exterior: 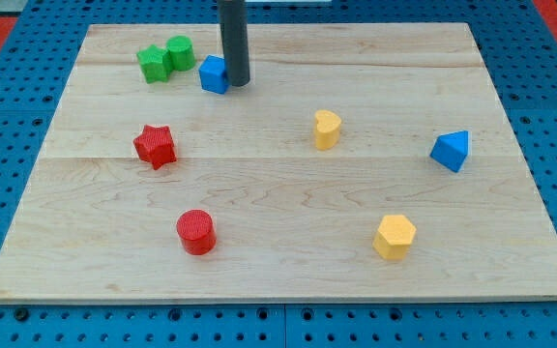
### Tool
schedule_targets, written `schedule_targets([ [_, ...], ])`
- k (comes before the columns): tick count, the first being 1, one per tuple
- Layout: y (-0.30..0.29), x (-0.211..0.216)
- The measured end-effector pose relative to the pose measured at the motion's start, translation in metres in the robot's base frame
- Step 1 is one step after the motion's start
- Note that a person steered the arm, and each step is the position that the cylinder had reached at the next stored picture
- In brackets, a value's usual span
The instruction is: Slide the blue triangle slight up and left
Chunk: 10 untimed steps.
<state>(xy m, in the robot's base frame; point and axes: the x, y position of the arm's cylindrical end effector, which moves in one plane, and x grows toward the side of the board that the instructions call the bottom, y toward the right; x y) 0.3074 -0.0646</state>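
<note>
In the camera view — the only one I have — my tip (237, 83) sits near the tabletop's (278, 275) far edge, at about 11 o'clock from the centre, touching or just beside the right face of a blue cube (215, 73). The tool is a bare rod; it has no opening to speak of and holds nothing.

The blue triangle (451, 151) lies well apart from it, out at 3 o'clock near the right edge, with nothing touching it.

What worries me is the start of the trip. If I pull away carelessly, I may drag the blue cube into the green star (153, 63) and green cylinder (180, 51) just beyond it at 9 o'clock. The straight run to the triangle's lower-right side passes near the yellow block (327, 129), which I could clip. And if I meet the triangle off-centre on a slanted face, I judge it will spin rather than slide up and left — or overshoot, since only a slight move is wanted.
</note>
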Motion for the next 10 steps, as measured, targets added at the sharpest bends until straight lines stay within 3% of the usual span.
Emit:
schedule_targets([
  [2,-0.039,0.0],
  [3,0.007,0.013],
  [6,0.305,0.038],
  [8,0.329,0.165],
  [10,0.28,0.156],
])
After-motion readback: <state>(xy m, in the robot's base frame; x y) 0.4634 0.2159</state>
